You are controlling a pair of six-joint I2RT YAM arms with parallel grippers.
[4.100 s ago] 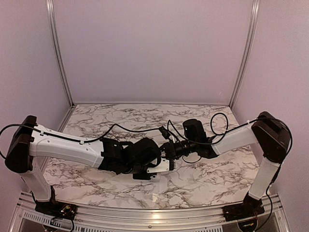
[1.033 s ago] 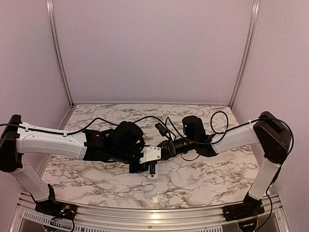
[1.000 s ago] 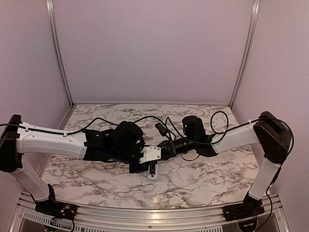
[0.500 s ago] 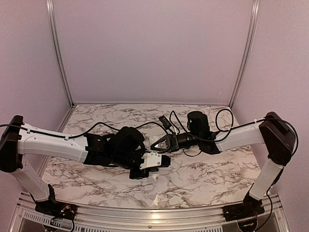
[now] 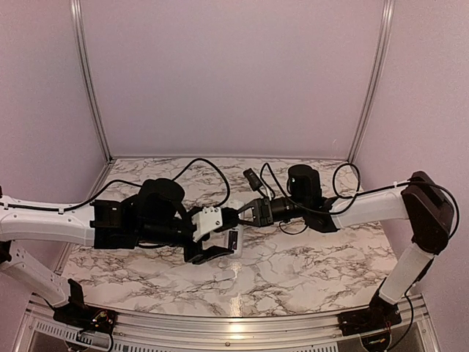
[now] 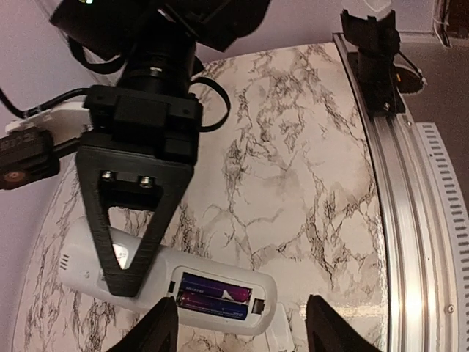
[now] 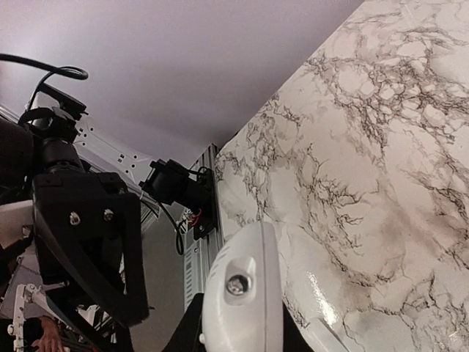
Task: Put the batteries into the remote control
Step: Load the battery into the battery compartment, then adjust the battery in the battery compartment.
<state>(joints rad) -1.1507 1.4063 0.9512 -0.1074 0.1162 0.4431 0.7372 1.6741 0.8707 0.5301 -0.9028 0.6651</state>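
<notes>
The left arm and right arm share white link shells, black joint housings and loose black cables, and the right gripper has fingers shaped as black hollow triangles fastened by two silver screws.

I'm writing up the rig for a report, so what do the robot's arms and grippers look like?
The left arm and right arm have white shells with black joints and wrists. Loose black cables loop along them. The left gripper and right gripper have black fingers; the right's are hollow triangles with two screws.
</notes>
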